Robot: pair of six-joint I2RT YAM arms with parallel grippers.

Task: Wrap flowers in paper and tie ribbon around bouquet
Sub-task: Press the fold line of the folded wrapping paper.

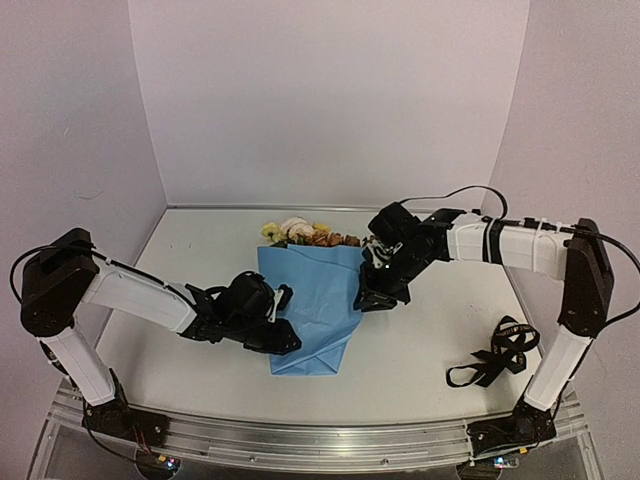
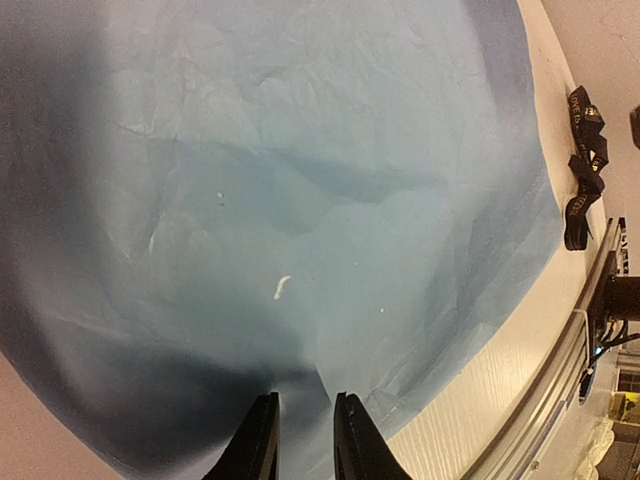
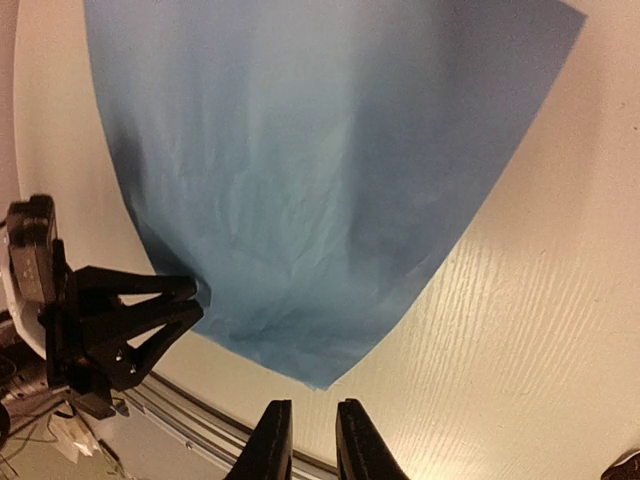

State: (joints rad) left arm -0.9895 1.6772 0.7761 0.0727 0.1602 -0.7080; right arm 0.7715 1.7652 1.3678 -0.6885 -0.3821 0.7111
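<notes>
The paper [image 1: 310,300] lies folded into a cone around the flowers [image 1: 300,233], with the blooms poking out the far end. My left gripper [image 2: 305,398] sits on its left side, I think to hold the fold down. Its fingers are narrow and empty. My right gripper [image 3: 312,405] is narrow and empty too. The ribbon [image 1: 497,355] waits nearby, not yet tied.

Plain pale lilac walls [image 1: 330,100] enclose a white wood-grain table [image 1: 420,340] edged by a metal rail [image 1: 300,432]

Flowers [image 1: 300,232] lie at the far end of the paper [image 1: 318,310], the ribbon [image 1: 497,355] well to its right.
</notes>
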